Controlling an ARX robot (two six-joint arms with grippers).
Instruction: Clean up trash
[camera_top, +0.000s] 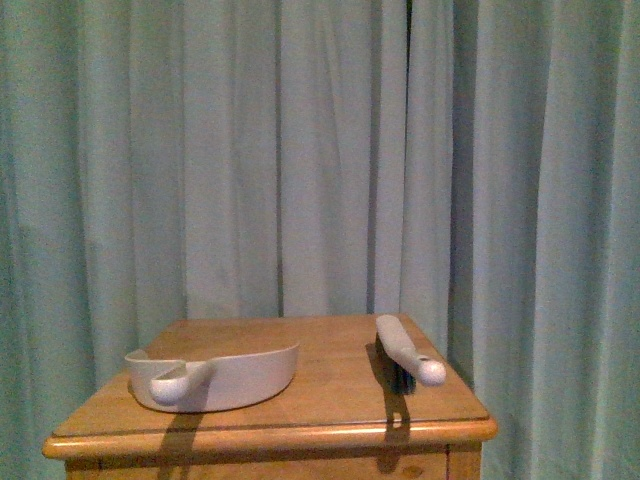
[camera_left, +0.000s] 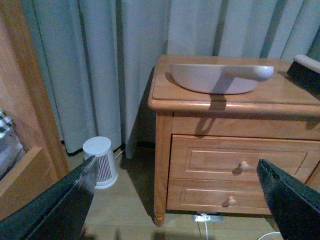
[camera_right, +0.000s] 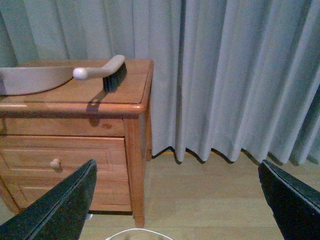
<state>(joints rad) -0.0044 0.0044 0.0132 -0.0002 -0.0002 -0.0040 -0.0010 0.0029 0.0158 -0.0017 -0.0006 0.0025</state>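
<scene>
Curtains (camera_top: 300, 150) back the cabinet (camera_top: 330, 405); dustpan (camera_top: 215, 375) at lower left and brush (camera_top: 408, 350) at lower right point handles toward us, probably for easy grasping. Left gripper (camera_left: 176, 165) and right gripper (camera_right: 177, 166) are spread; we see no trash.

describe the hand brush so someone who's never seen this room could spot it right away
Find the wooden nightstand standing in front of the pale curtain; two things lie on its top. The brush is the one near the right edge, right of the dustpan. It is slim, with a pale round-ended handle and dark bristles underneath, while the dustpan is a wide, shallow scoop.
</scene>
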